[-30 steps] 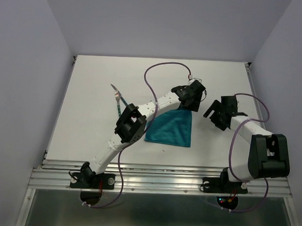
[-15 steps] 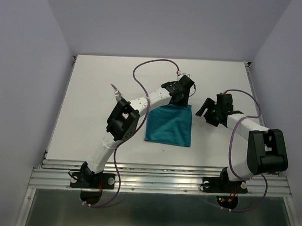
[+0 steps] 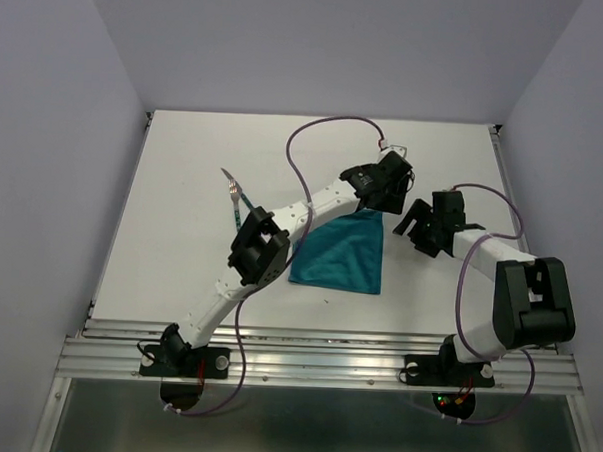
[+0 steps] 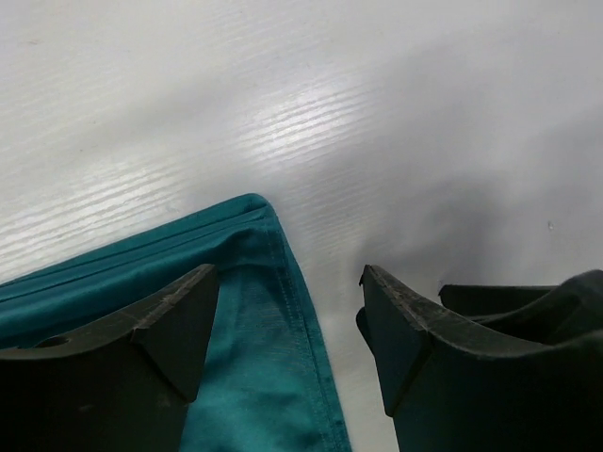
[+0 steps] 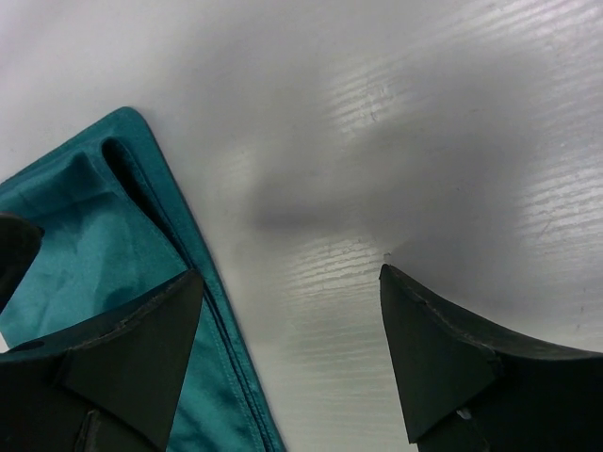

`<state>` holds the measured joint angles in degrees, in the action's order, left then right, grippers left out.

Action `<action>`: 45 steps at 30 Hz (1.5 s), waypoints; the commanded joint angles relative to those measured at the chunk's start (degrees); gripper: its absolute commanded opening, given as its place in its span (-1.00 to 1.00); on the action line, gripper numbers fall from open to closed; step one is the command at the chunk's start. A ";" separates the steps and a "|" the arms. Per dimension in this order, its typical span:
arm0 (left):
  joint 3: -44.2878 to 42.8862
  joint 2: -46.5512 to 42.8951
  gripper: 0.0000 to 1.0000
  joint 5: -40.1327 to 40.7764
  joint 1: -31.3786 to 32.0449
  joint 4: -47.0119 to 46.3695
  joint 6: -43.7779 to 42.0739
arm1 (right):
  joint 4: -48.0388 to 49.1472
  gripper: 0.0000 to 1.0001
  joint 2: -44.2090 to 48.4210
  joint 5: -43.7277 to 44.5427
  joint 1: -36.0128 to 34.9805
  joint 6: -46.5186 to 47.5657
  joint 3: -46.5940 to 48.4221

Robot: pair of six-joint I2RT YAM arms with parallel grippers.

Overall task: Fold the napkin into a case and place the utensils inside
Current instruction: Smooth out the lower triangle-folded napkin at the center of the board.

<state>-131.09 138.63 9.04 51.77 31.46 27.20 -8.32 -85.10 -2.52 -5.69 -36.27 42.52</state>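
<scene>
Top view: a folded teal-green cloth napkin (image 3: 342, 258) lies flat on the middle of the white bench (image 3: 184, 161). The slim teal-handled, silver-headed utensils (image 3: 238, 198) lie well apart to its left. The left fingers (image 3: 385, 193) hang over the napkin's far right corner, further right than a moment ago. The right fingers (image 3: 421, 229) are just beside that corner.

Left wrist: the dark wedge fingers are spread and hold nothing, and the stitched hem runs between them.

Right wrist: the fingers are spread and empty, beside soft layered folds and ribbed bench.

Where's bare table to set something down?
Free: the far strip of the white table beyond both grippers, and its left side beyond the teal-handled silver utensils. Crowded: around the teal-green cloth napkin, where the left gripper and right gripper hover.
</scene>
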 commanded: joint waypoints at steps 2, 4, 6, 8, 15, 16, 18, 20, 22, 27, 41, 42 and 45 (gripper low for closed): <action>-6.63 4.88 0.48 1.51 0.26 4.39 -1.10 | 2.08 0.61 1.42 2.17 -0.19 -1.34 -1.39; -7.42 6.03 0.48 2.38 0.52 4.92 -0.92 | 2.16 0.61 2.57 2.26 -0.19 -1.43 -2.18; -6.47 5.52 0.48 3.35 0.61 4.75 -0.48 | 2.25 0.53 2.66 1.74 -0.19 -1.00 -2.36; -2.71 2.55 0.47 4.40 0.61 3.61 -0.05 | 3.21 0.36 2.13 -0.37 -0.19 -0.38 -2.53; 9.70 -11.00 0.45 5.99 -0.09 -3.60 0.40 | 7.61 -0.30 -2.17 -5.47 -7.12 -2.04 -2.80; 10.23 -12.75 0.45 5.99 -0.26 -3.43 0.48 | 8.05 -0.36 -2.96 -5.39 -8.10 -2.66 -2.71; 10.50 -14.34 0.45 6.17 -0.61 -2.90 0.57 | 11.03 -0.42 -5.33 -5.39 -9.68 -4.77 -2.71; 11.55 -16.98 0.45 6.61 -1.32 -2.20 0.75 | 12.62 -0.46 -6.83 -6.26 -11.35 -6.44 -2.71; 12.95 -18.83 0.45 6.61 -2.37 -2.28 0.84 | 14.20 -0.49 -8.94 -6.62 -12.50 -7.06 -2.01; 18.67 -23.66 0.45 6.34 -5.01 -2.90 1.10 | 15.43 -0.50 -12.10 -6.44 -15.49 -8.64 1.33; 13.07 -13.94 0.64 3.09 -4.93 1.75 1.80 | 3.14 0.68 -4.82 8.50 -10.67 -1.79 3.71; 11.83 -12.78 0.64 3.00 -4.57 2.89 1.98 | 3.13 0.71 -2.64 8.59 -9.09 -1.09 1.62; 6.82 -7.77 0.65 3.88 -2.82 5.53 2.77 | 3.13 0.71 0.19 6.84 -1.27 -0.38 -2.77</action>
<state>-118.02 127.92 12.47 46.83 32.56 28.99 -1.08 -88.09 0.82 -13.80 -39.20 44.23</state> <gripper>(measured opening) 0.823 0.854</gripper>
